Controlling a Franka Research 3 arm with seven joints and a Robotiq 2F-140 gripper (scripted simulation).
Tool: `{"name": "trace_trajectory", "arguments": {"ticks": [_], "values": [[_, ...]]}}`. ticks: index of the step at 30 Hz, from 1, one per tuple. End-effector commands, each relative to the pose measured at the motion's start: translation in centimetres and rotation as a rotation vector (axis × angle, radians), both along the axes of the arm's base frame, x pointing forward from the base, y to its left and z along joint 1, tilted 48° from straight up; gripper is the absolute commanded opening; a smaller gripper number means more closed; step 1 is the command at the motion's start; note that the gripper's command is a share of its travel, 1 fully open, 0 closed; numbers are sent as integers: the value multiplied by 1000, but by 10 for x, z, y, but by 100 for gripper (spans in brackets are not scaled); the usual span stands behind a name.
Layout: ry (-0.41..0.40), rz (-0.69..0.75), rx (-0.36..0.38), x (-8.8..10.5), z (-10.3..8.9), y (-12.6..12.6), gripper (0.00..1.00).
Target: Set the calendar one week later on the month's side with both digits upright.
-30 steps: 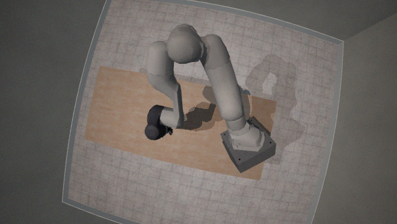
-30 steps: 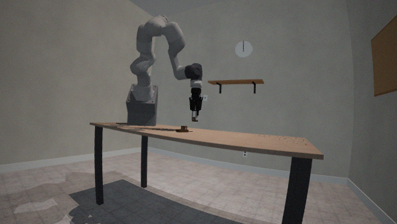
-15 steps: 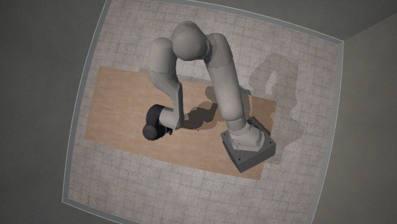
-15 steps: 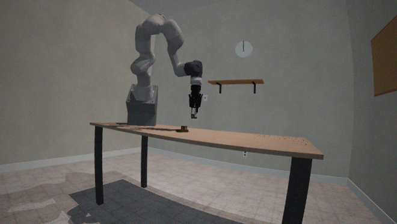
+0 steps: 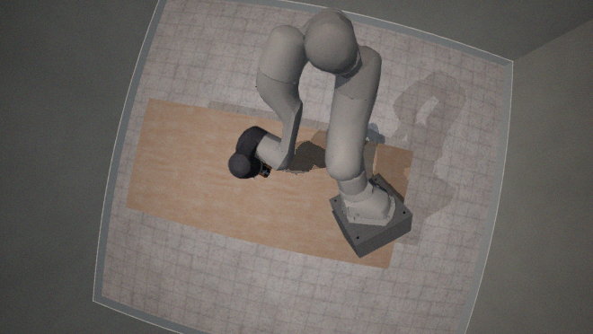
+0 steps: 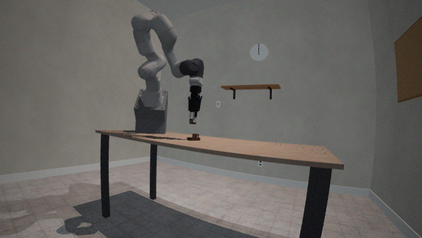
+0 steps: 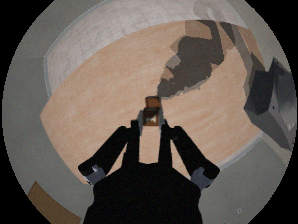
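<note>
Open air btwn gripper (image 6: 192,121) & tray (image 6: 189,139) — cube (image 6: 195,135) juts up

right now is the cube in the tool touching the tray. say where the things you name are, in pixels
Apart: the exterior view shows a gap between the held cube (image 6: 192,121) (image 7: 151,117) and the tray (image 6: 190,139) below.

From my remote station, I am seeing a pale round clock (image 6: 259,52) hanging on the grey wall above a wooden shelf (image 6: 250,87) on black brackets, while a brown board (image 6: 410,64) is hanging at far right
</note>
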State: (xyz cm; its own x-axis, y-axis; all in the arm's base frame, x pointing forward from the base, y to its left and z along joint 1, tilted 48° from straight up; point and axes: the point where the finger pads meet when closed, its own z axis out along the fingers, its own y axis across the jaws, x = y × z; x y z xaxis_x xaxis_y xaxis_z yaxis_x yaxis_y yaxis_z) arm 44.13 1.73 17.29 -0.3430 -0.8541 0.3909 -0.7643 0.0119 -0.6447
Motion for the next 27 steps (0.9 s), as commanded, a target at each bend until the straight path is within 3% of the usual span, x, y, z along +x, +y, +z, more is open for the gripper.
{"name": "trace_trajectory", "arguments": {"ticks": [1,15,27], "values": [[60,81,-30,-4,1,0,17],[60,81,-30,-2,0,-1,17],[60,81,-30,11,-16,-13,17]]}}
